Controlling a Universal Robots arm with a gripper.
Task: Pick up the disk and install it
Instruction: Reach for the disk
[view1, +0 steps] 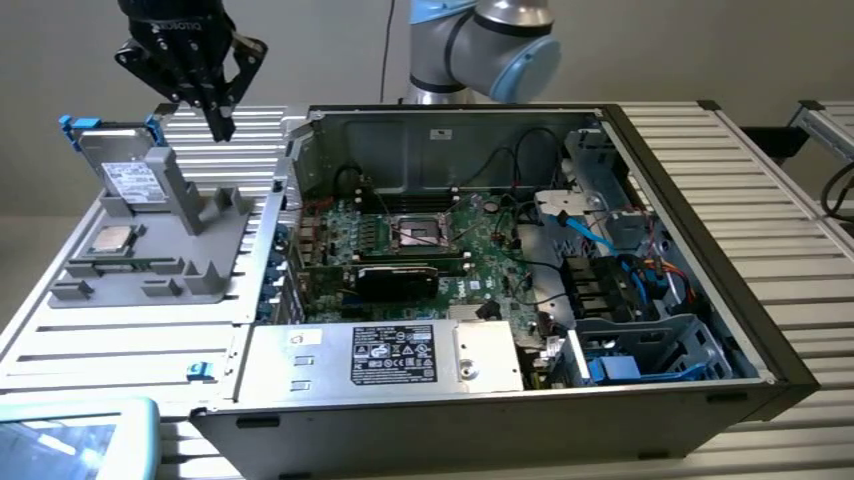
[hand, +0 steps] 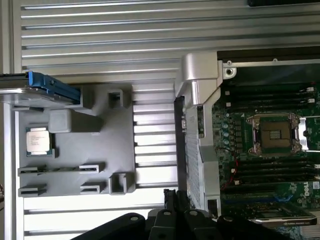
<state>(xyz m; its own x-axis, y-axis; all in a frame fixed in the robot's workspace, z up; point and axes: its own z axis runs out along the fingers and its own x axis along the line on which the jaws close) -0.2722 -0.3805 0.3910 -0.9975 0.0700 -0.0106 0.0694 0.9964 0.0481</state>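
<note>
gripper (view1: 218, 122) closed, nothing in it | hangs above the disk (view1: 127, 175), a bit to the exterior view's right | disk propped upright in grey holder (view1: 150, 280)

Blue-framed disk (view1: 123, 168) stands tilted in grey holder (view1: 200, 262).

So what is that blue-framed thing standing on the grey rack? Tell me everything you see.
The disk is a flat silver-grey metal rectangle with a white printed label, framed by bright blue plastic. It stands on edge, tilted, in the grey holder, which alone touches it. The shut gripper hangs nearby, apart from it.
</note>
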